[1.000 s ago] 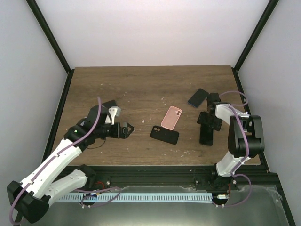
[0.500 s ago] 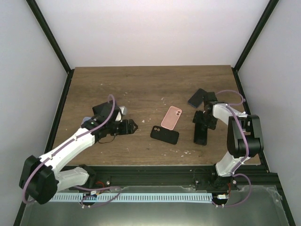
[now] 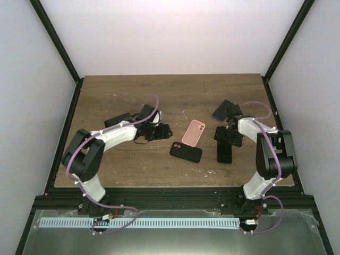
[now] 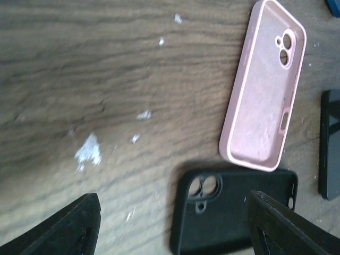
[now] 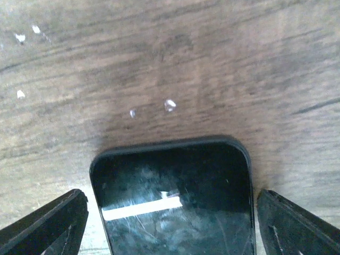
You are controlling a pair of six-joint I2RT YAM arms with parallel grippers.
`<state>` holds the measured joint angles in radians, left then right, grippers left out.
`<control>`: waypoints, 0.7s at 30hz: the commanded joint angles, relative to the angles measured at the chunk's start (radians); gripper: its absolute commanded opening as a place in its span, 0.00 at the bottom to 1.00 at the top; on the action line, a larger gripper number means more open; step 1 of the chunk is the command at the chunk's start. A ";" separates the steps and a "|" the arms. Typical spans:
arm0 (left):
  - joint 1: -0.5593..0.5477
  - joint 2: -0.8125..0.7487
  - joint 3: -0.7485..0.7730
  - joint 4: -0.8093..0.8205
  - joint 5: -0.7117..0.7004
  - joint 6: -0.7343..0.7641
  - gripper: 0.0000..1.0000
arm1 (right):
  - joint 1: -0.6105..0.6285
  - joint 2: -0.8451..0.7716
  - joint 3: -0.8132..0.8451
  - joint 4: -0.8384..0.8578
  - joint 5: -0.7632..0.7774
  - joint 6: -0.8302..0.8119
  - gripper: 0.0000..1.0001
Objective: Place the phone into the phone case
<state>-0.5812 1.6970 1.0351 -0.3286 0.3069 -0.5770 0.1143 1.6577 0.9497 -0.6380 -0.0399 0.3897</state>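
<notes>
**Phone approach, both arms converging.** Nearest the arm bases, the black phone (image 3: 224,152) lies flat on the table (image 3: 133,164), apart from and to the right of the black case (image 3: 186,152). Compared with one second earlier it sits a little further left, toward the cases, though the overhead view does not show clearly whether it was dragged or merely nudged. The right gripper (image 3: 227,137) stands over the phone's far end, having shifted inward with it. In the right wrist view its fingers (image 5: 50,223) are spread wide to either side of the phone's rounded end, not closed on it. The left arm shows the larger change. It has swung from the left part of the table to the centre, and the left gripper (image 3: 163,131) now hangs just left of the two cases. Its fingers (image 4: 69,226) are spread and hold nothing, with the black case's camera cut-out end showing between them. The pink case (image 3: 194,132) lies just beyond. Farther back, a dark blue phone (image 3: 223,110) on the right and a dark flat object (image 3: 118,118) on the left are unmoved. The phone is in neither case. Judged from this layout, the arms are still positioning, and grasping the phone and steadying a case remain to be done.
</notes>
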 commanded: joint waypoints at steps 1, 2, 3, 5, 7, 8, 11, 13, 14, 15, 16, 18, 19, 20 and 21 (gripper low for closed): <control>-0.012 0.102 0.090 0.033 0.002 0.043 0.76 | 0.014 -0.035 -0.044 -0.038 0.009 -0.015 0.90; -0.016 0.125 0.114 0.015 0.001 0.055 0.76 | 0.015 -0.038 -0.046 -0.045 0.020 -0.017 0.92; -0.020 0.141 0.134 0.001 -0.001 0.070 0.75 | 0.015 -0.041 -0.046 -0.052 0.033 -0.018 0.92; -0.034 0.165 0.160 -0.009 -0.010 0.108 0.75 | 0.017 -0.048 -0.049 -0.058 0.038 -0.017 0.93; -0.054 0.189 0.185 -0.030 -0.030 0.144 0.75 | 0.024 -0.050 -0.053 -0.055 0.030 -0.019 0.92; -0.063 0.200 0.198 -0.043 -0.045 0.160 0.75 | 0.026 -0.047 -0.055 -0.053 0.029 -0.017 0.91; -0.085 0.233 0.227 -0.055 -0.060 0.204 0.74 | 0.028 -0.034 -0.063 -0.047 0.029 -0.016 0.88; -0.093 0.260 0.242 -0.060 -0.048 0.225 0.72 | 0.030 -0.025 -0.063 -0.044 0.024 -0.019 0.86; -0.094 0.277 0.250 -0.069 -0.046 0.232 0.71 | 0.029 -0.025 -0.062 -0.042 0.021 -0.022 0.85; -0.095 0.290 0.256 -0.081 -0.044 0.235 0.70 | 0.030 -0.029 -0.062 -0.038 0.017 -0.025 0.84; -0.096 0.301 0.257 -0.090 -0.042 0.238 0.68 | 0.030 -0.034 -0.064 -0.034 0.013 -0.029 0.83; -0.101 0.304 0.243 -0.100 -0.047 0.232 0.66 | 0.030 -0.042 -0.066 -0.033 0.012 -0.029 0.80; -0.104 0.298 0.229 -0.098 -0.043 0.228 0.65 | 0.030 -0.046 -0.067 -0.031 0.012 -0.029 0.78; -0.108 0.287 0.213 -0.095 -0.037 0.226 0.65 | 0.030 -0.049 -0.069 -0.030 0.010 -0.029 0.77; -0.114 0.274 0.198 -0.094 -0.030 0.224 0.64 | 0.030 -0.053 -0.073 -0.027 0.007 -0.028 0.76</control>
<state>-0.6792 1.9797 1.2736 -0.3847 0.2707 -0.3706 0.1329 1.6196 0.9028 -0.6613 -0.0063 0.3702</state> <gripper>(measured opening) 0.649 0.778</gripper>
